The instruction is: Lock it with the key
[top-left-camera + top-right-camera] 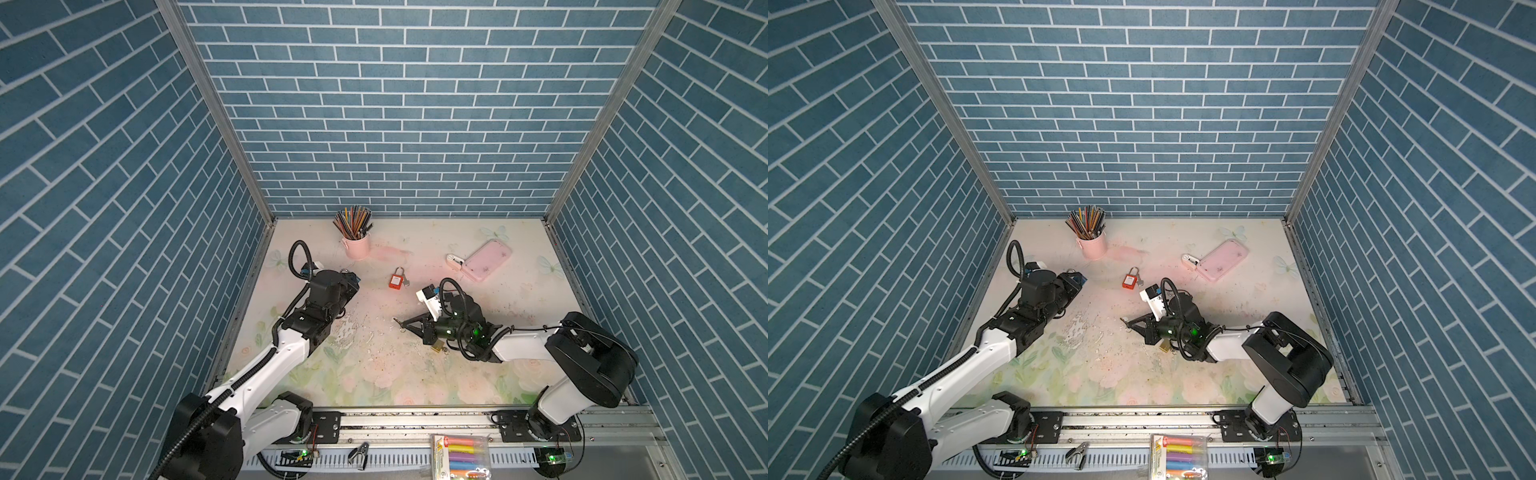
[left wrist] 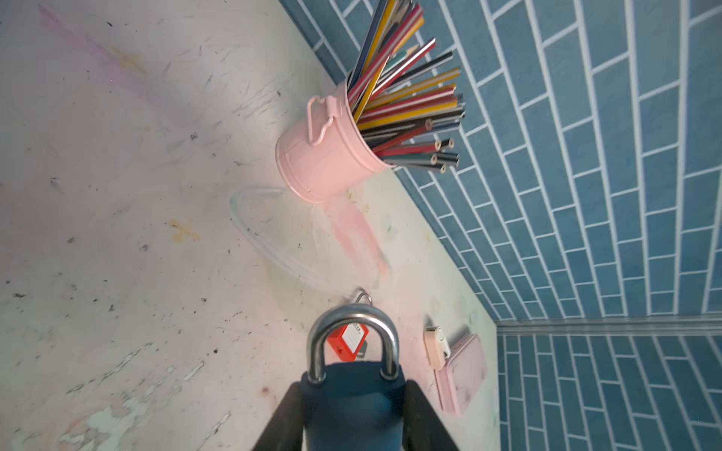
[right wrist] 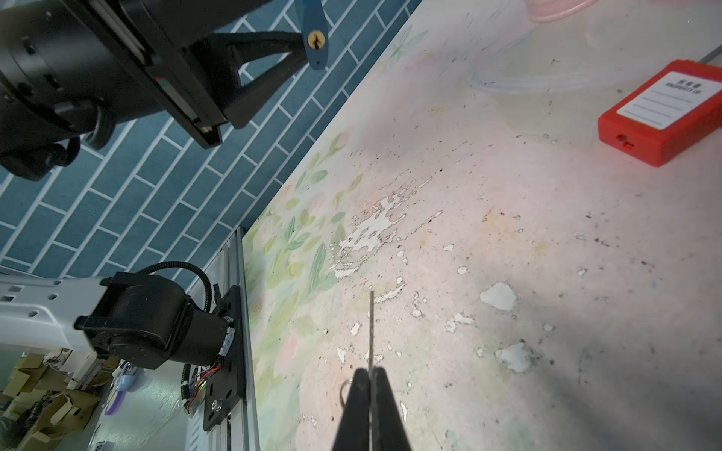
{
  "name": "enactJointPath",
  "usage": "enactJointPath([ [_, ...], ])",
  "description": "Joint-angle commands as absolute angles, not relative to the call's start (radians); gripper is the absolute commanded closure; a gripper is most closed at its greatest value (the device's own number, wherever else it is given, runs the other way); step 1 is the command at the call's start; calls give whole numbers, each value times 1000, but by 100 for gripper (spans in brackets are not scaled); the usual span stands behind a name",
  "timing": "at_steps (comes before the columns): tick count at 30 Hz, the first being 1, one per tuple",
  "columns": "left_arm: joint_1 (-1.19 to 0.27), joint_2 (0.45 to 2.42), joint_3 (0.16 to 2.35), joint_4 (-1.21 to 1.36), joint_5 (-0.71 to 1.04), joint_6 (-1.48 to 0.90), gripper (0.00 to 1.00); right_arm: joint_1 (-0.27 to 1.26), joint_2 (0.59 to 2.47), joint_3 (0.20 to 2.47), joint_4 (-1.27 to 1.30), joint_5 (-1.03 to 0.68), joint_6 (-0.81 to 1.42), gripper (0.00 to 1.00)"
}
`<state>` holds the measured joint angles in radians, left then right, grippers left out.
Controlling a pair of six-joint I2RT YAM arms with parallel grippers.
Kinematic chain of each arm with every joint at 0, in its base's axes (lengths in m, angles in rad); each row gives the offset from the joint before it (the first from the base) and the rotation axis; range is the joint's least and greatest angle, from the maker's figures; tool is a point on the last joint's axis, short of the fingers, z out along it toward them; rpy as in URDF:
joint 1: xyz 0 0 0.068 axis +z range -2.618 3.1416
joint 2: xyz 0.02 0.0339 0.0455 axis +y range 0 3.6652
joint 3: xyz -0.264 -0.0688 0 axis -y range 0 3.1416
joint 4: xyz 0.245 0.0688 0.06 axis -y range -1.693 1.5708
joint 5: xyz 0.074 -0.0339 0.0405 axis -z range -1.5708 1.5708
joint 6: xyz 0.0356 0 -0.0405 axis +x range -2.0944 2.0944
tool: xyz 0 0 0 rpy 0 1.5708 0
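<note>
2 robot arms over a floral table: one holds a blue padlock, the other a key.
The left gripper is clamped on the padlock's body, off the table at its left side. The keyhole is turned toward the key, which is well apart and pinched in the closed right gripper. The padlock is heavy and rigid, so hold its flat sides. The key is thin, stiff and probably slippery, so grip its head.
</note>
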<state>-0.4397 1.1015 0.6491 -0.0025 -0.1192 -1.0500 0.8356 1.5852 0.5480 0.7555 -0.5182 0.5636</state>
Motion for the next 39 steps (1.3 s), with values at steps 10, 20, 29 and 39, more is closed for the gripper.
enactJointPath([
  [10, -635, 1276, 731, -215, -225, -785, 100, 769, 1539, 590, 584, -397, 532, 100],
  [20, -648, 1437, 753, -300, -202, -866, 100, 769, 1601, 578, 614, -427, 572, 100],
  [29, -628, 1528, 810, -338, -197, -874, 100, 781, 1702, 620, 664, -483, 600, 100],
  [39, -591, 1567, 817, -300, -194, -852, 69, 793, 1754, 656, 657, -508, 607, 100],
])
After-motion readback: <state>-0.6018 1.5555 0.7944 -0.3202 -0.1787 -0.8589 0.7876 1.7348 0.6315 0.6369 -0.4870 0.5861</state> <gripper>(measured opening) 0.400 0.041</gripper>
